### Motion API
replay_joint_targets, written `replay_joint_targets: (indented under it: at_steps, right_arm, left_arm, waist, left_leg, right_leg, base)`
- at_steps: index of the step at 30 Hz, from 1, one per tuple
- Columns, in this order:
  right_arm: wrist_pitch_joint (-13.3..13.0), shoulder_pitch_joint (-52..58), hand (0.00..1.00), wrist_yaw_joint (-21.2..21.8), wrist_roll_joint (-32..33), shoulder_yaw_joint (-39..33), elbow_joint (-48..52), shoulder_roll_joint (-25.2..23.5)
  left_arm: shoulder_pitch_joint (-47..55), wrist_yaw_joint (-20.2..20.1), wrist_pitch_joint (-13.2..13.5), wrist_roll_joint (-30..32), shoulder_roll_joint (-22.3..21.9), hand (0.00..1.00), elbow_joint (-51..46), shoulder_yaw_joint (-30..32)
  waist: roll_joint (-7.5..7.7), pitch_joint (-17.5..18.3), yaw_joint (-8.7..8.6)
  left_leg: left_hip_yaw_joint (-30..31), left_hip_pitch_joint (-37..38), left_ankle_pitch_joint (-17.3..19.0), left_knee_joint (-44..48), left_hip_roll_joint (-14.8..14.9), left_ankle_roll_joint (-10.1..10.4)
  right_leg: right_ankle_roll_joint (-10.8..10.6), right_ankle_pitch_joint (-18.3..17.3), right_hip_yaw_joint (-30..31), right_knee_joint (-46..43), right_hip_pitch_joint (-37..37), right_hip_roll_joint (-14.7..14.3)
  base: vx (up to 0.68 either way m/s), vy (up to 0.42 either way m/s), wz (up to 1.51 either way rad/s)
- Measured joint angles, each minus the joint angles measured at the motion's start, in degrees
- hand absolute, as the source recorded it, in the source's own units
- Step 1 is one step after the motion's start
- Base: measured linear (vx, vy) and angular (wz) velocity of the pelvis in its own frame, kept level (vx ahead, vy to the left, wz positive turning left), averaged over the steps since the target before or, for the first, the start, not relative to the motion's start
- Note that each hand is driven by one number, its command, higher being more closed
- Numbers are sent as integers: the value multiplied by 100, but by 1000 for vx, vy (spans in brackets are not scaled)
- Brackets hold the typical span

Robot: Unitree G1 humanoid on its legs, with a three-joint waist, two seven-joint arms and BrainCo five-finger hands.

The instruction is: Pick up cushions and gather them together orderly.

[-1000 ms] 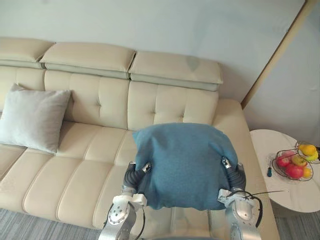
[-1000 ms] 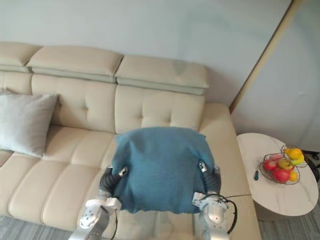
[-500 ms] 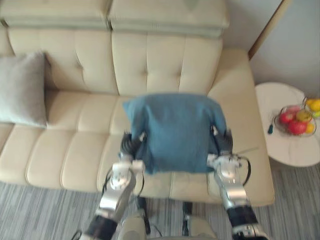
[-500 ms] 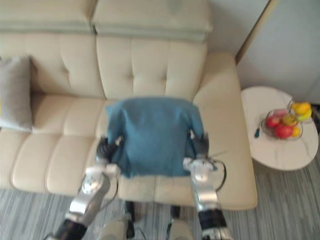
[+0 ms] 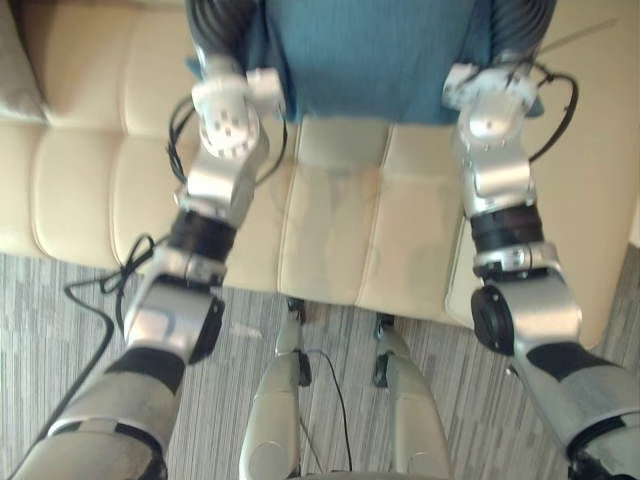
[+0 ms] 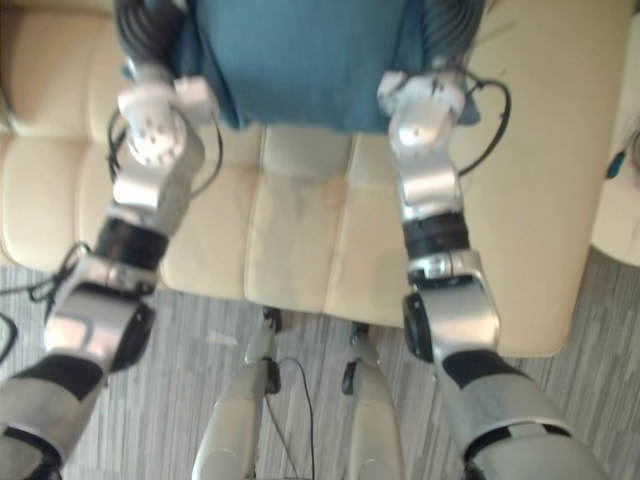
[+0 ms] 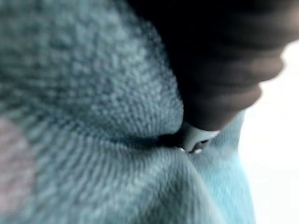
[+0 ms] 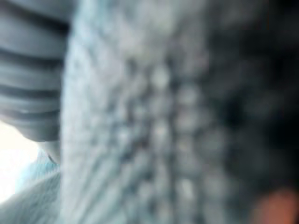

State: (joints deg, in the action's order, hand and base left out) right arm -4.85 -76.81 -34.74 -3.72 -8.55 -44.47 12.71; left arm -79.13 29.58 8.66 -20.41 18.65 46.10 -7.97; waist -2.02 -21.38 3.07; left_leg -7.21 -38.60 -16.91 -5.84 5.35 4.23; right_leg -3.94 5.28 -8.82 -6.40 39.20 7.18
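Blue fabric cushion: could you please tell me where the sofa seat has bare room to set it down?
On the cream leather sofa, the seat is bare between the two arms, nearer than the blue fabric cushion, and left of the left arm up to the grey cushion. Crowded around the arms.

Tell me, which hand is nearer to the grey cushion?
Left. The left hand is at the blue cushion's side facing the grey cushion; the right hand is on the far side, beyond the blue cushion.

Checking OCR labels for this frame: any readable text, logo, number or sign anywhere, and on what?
None. No text, label, number or sign shows on the blue cushion, the cream sofa or the grey floor.
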Motion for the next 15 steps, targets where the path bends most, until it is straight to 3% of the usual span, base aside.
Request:
replay_joint_targets:
  at_steps: [4, 7, 12, 15]
  right_arm:
    - [61, -163, 0, 260, 882, -175, -285, -141]
    - [138, -180, 0, 516, 1289, -192, -434, -145]
    - [143, -10, 0, 761, 1342, -173, -426, -168]
    - [97, 345, 0, 842, 1394, -192, -335, -296]
  left_arm:
    - [-344, -341, -305, 0, -175, 0, 667, 454]
    - [-338, -476, -450, -4, -299, 0, 972, 816]
    - [-14, -524, -426, -15, -670, 0, 957, 1150]
    - [482, -632, -267, -96, -819, 0, 656, 1377]
  waist:
    - [0, -2, 9]
    - [-4, -84, 5]
    - [-1, -322, 4]
    - [0, -330, -13]
  left_leg:
    - [-10, -335, -138, 1, 11, 195]
    - [-32, -437, -147, 0, 57, 208]
    - [-29, -616, -123, -1, 95, 229]
    - [-31, -609, -114, -1, 100, 240]
  right_leg:
    - [3, 6, -37, -38, 317, 14]
    - [20, -12, -21, -170, 504, -9]
    - [93, -257, 5, -837, 1000, 7]
    - [130, -400, 3, -1161, 1125, 32]
  base:
    - [47, -6, 3]
    - [3, -20, -9]
    - [-14, -13, -2]
    - [-41, -59, 7]
